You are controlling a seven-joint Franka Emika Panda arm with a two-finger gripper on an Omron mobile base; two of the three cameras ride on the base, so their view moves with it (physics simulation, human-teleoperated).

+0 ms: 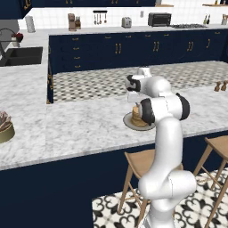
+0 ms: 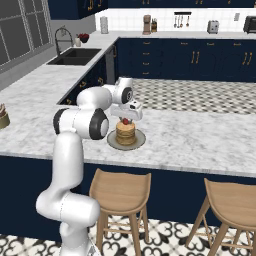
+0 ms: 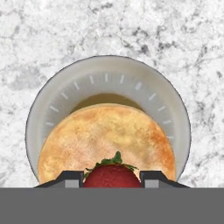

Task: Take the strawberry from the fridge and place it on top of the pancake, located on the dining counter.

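Gripper (image 3: 112,180) clamped on the strawberry (image 3: 112,176), fruit pinched between the two dark fingertips (image 3: 70,178), green leaves up top. Hand points down right over the pancake (image 3: 107,142), which sits on a shallow grey plate (image 3: 109,74). Right base view puts the strawberry (image 2: 125,121) just above the pancake (image 2: 125,134); whether it is touching cannot be told. Plate rests on the dining counter (image 2: 200,137), marble top, near its front edge. Wooden stools (image 2: 120,192) stand below. Arm (image 1: 164,147) rises in front of the counter.
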